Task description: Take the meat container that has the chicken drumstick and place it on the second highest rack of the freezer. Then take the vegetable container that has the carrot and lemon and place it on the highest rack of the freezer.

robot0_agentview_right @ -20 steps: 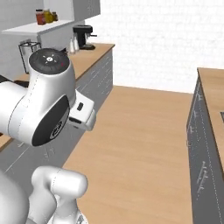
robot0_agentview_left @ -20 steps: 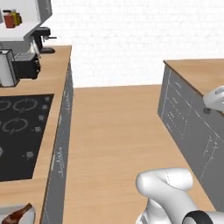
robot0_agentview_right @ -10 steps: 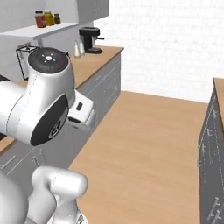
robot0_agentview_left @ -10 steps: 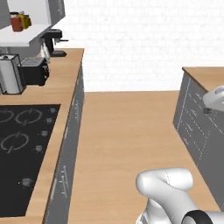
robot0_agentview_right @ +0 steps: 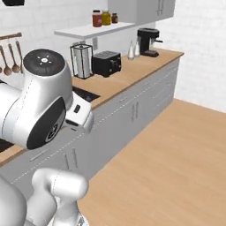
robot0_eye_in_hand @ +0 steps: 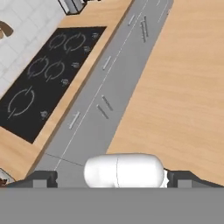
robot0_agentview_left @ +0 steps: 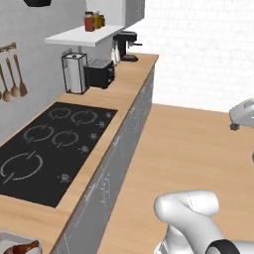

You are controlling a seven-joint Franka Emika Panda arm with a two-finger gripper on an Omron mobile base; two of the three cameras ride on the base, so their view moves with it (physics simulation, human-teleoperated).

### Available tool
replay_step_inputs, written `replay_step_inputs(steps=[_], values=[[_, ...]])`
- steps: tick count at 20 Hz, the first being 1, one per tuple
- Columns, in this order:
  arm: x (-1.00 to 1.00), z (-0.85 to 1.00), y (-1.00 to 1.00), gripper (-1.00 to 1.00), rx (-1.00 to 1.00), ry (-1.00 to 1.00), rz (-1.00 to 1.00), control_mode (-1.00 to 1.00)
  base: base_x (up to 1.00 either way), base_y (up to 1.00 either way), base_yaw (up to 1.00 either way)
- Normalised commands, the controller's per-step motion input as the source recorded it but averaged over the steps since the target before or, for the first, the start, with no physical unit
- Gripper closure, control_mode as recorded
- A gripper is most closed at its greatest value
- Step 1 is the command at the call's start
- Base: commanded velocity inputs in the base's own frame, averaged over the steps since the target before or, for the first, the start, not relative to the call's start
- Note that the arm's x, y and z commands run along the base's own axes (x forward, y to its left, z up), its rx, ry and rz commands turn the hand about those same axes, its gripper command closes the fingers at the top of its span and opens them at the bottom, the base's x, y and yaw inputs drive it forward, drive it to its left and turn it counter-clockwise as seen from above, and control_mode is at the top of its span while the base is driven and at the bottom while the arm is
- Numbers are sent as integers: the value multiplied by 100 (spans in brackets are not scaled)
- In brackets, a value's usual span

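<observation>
- The gripper (robot0_eye_in_hand: 111, 178) is seen at 6 o'clock of the hand view, its two dark fingertips (robot0_eye_in_hand: 41, 178) standing far apart at the bottom corners; the jaws are spread wide and nothing is held between them.
- Below the gripper, grey cabinet fronts (robot0_eye_in_hand: 103, 103) with small bar handles and a wooden floor (robot0_eye_in_hand: 183, 87) are looked down on.
- A black cooktop (robot0_agentview_left: 47, 149) is set into the wooden counter (robot0_agentview_left: 131, 74) at 9 o'clock of the left base view.
- At 7 o'clock of that view, the corner of a pale tray (robot0_agentview_left: 15, 244) is cut by the frame edge; a reddish-brown lump, taken to be the chicken drumstick (robot0_agentview_left: 22, 247), lies in it.
- Toward 11 o'clock along the counter, a paper towel holder (robot0_agentview_left: 74, 73), a black toaster (robot0_agentview_left: 100, 73) and a coffee machine (robot0_agentview_left: 126, 45) are lined up.
- Jars (robot0_agentview_right: 105, 17) are stood on a white shelf (robot0_agentview_right: 92, 30) at 12 o'clock of the right base view.
- Wooden spoons (robot0_agentview_left: 14, 82) are hung on the wall at 10 o'clock of the left base view.
- The carrot and lemon container and the freezer cannot be made out.
</observation>
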Motion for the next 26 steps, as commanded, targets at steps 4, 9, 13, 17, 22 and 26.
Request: replay_step_inputs(steps=[4,9,13,17,22,26], values=[[0,0,0,-100,0,0,0,100,2,0,45],[0,0,0,-100,0,0,0,100,0,0,48],[0,0,0,-100,0,0,0,100,0,4,47],[0,0,0,-100,0,0,0,100,3,18,38],[0,0,0,-100,0,0,0,100,14,33,33],[0,0,0,-100,0,0,0,100,21,45,33]])
